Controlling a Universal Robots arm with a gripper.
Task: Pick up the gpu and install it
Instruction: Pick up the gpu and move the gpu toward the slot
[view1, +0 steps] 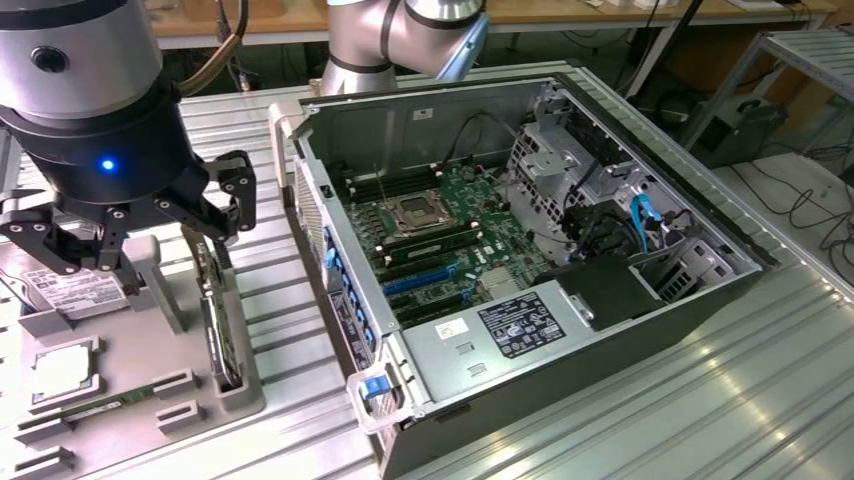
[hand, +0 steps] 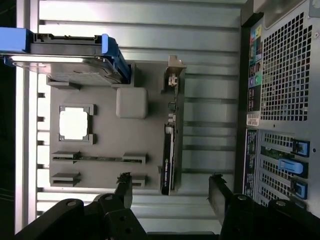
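gpu (hand: 167, 160) standing in tray (hand: 107, 145), case (hand: 287, 65) beside

Exterior view looks down obliquely, wrist view straight down; both share the gray tray (view1: 140, 345) (hand: 107, 137).

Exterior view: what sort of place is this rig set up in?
Probably a lab or workshop for computer assembly: an opened computer case lies on a ribbed metal table, beside a grey tray of parts, with wooden benches behind.

We see a black gpu (hand: 169, 150) with a pale metal bracket (hand: 175, 75) on a plain grey tray (hand: 100, 140). The hard drive (hand: 65, 65) is silver with blue rails (hand: 112, 55). The motherboard (view1: 447, 235) is green with blue slots (view1: 420, 280), and the table (view1: 747, 400) shows silvery ribbed stripes.
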